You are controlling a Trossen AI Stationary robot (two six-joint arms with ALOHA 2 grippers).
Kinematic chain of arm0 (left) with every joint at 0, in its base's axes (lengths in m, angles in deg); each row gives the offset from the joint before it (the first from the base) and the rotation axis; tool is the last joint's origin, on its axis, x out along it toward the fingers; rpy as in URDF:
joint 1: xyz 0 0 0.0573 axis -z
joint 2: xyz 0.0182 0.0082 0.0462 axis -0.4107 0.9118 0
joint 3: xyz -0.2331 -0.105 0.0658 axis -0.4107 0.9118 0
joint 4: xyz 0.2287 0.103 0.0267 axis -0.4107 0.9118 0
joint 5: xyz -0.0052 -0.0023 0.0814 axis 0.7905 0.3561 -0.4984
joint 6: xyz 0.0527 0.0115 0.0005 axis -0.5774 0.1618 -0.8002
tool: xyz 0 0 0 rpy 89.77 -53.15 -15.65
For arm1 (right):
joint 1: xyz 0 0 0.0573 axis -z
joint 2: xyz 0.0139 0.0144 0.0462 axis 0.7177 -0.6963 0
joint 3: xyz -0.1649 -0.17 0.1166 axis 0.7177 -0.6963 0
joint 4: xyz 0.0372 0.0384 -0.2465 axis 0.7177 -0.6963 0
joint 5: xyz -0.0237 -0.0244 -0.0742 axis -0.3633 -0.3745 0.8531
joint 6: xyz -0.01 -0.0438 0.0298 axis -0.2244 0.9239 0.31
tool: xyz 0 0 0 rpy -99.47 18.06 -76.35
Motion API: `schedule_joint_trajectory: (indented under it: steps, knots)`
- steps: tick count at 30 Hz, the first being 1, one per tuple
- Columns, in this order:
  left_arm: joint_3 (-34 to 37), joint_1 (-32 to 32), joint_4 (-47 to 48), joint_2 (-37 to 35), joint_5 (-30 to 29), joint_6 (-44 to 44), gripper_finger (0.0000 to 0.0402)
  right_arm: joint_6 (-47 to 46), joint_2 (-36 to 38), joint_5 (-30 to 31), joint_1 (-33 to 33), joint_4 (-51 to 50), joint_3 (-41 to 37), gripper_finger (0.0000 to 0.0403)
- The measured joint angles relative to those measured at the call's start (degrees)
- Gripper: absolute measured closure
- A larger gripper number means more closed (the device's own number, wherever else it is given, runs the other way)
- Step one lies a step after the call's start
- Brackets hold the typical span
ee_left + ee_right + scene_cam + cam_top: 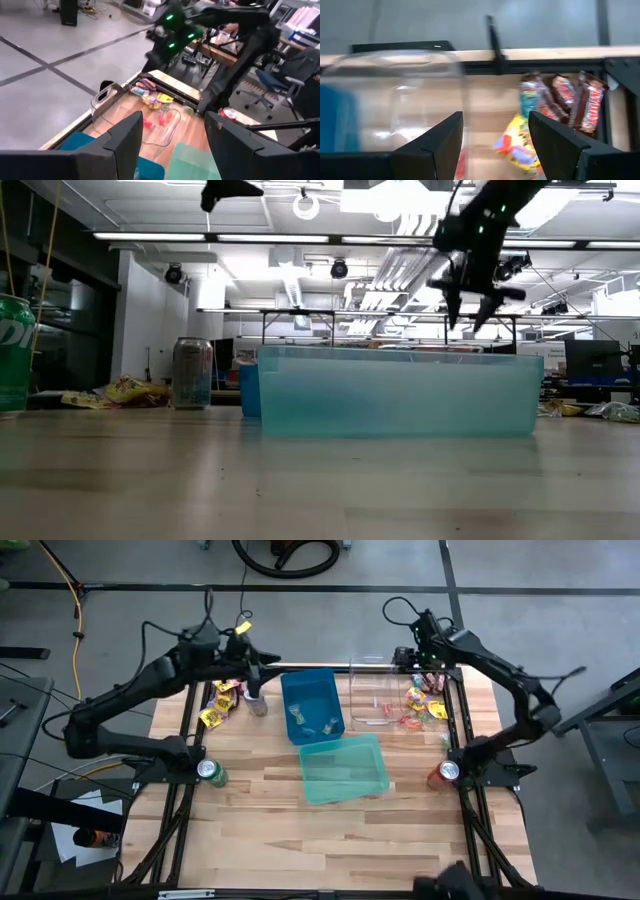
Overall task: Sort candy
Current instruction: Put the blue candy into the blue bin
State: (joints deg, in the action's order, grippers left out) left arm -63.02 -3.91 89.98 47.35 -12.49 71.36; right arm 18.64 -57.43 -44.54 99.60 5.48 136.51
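Candy lies in two heaps on the table's far side: yellow packets [220,702] at the left, and a mixed heap [426,698] at the right. The right heap shows as a yellow packet [516,141] and maroon wrappers [564,99]. A few pieces [312,726] lie in the blue bin [325,690]. Red-pink pieces [162,119] lie by the clear bin [372,690]. My left gripper [264,668] hangs open above the far left, beside the blue bin. My right gripper [495,145] is open, tilted down over the right heap, with nothing between its fingers.
A teal bin [344,768] stands in the middle of the table, nearer than the blue one. A silver can [258,702] stands by the left heap. A green can [212,773] and a red can [447,772] stand at the arm bases. Bare wood lies toward the near edge.
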Motion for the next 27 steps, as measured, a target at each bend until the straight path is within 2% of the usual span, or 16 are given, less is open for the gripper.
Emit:
schedule_joint_trajectory:
  steps: [12,27]
  knots:
    - [0.0,0.0,7.1,-3.8,0.0,0.5,0.0199,-1.6,-14.0,-0.5,7.1,-1.5,0.0,0.0183]
    - [0.0,0.0,7.1,-5.8,0.0,0.0,0.0199,-1.6,-20.2,-1.1,7.4,-3.3,0.0,0.0189]
